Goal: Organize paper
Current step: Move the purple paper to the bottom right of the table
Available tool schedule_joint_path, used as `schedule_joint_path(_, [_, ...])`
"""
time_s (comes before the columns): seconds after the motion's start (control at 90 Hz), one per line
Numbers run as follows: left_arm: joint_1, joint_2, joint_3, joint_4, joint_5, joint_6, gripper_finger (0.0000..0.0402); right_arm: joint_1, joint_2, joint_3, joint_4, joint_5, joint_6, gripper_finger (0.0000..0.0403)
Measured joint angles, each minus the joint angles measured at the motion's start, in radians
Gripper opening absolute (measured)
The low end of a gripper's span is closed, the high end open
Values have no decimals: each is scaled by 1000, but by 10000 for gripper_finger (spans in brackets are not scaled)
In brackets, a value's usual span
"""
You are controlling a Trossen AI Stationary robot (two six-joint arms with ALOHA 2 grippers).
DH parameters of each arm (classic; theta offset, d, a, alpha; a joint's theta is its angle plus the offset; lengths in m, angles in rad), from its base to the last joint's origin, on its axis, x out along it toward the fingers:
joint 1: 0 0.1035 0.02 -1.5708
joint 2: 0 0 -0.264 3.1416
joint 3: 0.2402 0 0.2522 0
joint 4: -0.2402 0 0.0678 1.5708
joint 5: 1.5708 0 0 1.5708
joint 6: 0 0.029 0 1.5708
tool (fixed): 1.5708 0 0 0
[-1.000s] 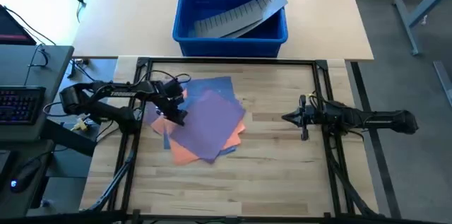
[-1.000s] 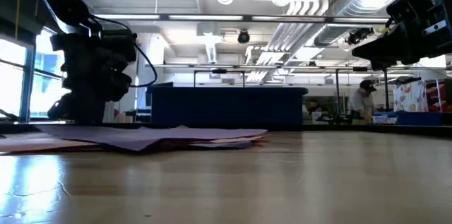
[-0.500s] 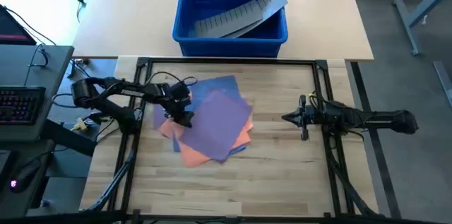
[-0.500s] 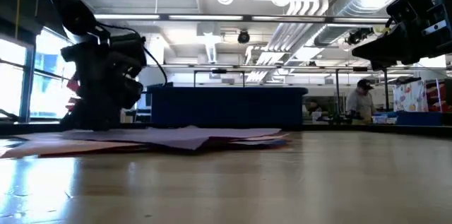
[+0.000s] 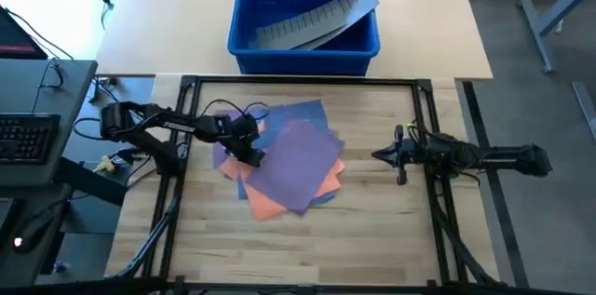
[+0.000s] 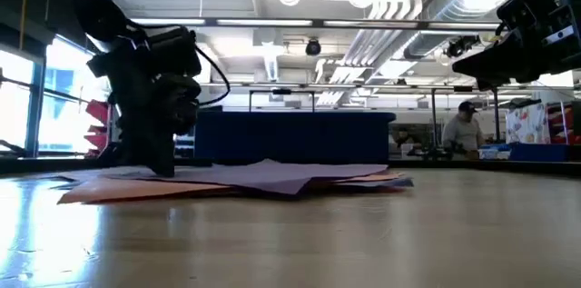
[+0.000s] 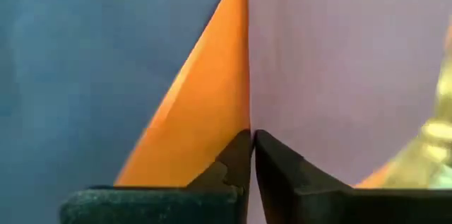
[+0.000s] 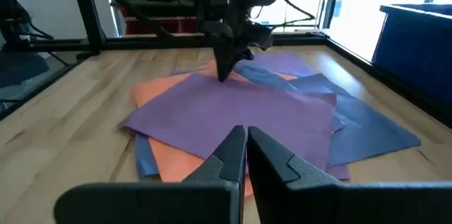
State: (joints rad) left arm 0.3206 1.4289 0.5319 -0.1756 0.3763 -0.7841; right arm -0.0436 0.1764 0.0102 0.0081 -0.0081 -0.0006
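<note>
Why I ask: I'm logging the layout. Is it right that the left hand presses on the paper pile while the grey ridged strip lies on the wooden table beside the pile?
Not quite. The left hand is down on the paper pile, but the high view shows the grey ridged strip lying inside the blue bin, not on the table.

Orange, purple, blue paper (image 5: 291,160)

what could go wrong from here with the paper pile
1. The left gripper, fingers shut, presses only the pile's edge, so the top purple sheet may slide while the orange sheet and blue sheet lag, fanning the pile wider.
2. A fingertip could catch and crease a sheet.
3. The right gripper waits apart from the pile and steadies nothing.
</note>
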Motion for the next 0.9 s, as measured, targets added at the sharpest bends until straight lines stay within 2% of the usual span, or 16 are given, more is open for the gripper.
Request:
schedule_joint_path(0.133, [-1,-129,57,46,32,8,0,0,0,0,0,0,0,0])
schedule_joint_path(0.3, [-1,-222,75,110,68,-18,0,0,0,0,0,0,0,0])
schedule_joint_path(0.5, [-16,-212,73,16,75,-2,0,0,0,0,0,0,0,0])
schedule_joint_path(0.8, [-44,-203,73,-231,-78,37,0,0,0,0,0,0,0,0])
schedule_joint_path(0.9, [-53,-204,73,-234,-73,45,0,0,0,0,0,0,0,0])
